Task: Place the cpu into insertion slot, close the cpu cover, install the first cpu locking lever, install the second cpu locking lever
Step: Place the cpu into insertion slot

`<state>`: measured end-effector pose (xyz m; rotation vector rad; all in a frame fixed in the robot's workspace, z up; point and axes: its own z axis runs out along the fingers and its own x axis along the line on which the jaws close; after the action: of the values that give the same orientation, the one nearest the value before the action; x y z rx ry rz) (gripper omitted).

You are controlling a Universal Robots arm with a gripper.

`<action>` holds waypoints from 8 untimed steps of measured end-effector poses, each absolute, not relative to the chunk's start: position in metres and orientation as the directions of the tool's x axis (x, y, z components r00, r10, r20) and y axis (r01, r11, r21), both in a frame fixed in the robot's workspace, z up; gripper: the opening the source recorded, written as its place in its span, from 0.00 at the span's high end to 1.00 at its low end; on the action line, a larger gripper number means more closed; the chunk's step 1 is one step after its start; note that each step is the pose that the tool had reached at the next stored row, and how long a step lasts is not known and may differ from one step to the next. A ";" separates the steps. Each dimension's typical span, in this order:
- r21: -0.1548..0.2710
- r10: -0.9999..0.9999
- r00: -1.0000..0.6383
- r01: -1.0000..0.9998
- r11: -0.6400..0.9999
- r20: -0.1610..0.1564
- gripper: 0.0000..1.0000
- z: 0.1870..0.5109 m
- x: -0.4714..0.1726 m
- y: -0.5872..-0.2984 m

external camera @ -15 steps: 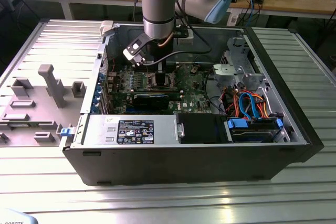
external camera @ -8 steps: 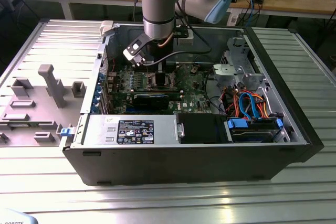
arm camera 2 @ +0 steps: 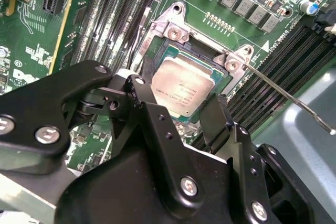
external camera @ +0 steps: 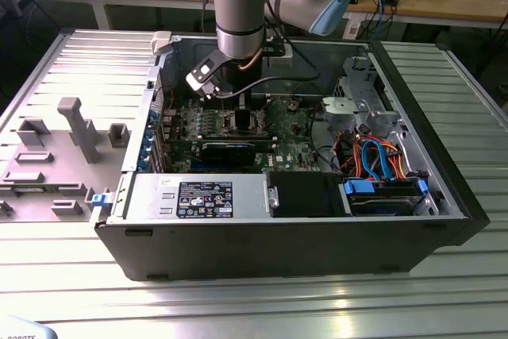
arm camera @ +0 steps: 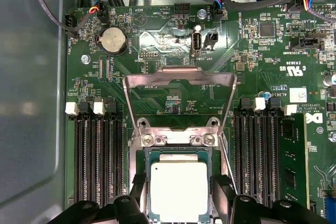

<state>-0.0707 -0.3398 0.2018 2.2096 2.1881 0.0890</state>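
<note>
You're on step one, and it looks nearly done: the cpu [arm camera: 179, 184] lies flat inside the insertion slot [arm camera: 178, 151]. Your gripper [arm camera 2: 178, 109] sits right over the slot, jaws set cpu-width apart, one at each side edge. Gripping or released, I cannot tell. The cpu cover [arm camera: 178, 75] stands raised at the slot's hinge edge, not yet closed. I'd judge coming away calls for a straight lift, no sideways drag.

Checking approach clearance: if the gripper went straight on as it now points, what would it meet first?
Probably the cpu, seated in the insertion slot right beneath the gripper; exact depth is unclear.
</note>
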 end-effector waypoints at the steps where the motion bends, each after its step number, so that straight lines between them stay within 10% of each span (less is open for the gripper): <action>1: 0.062 1.000 0.009 0.998 -0.010 0.019 0.38 0.204 -0.071 -0.340; 8: 0.054 1.000 0.009 0.999 -0.010 0.019 0.38 0.216 -0.071 -0.340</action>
<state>-0.0705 -0.3398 0.2156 2.2139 2.1925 0.0800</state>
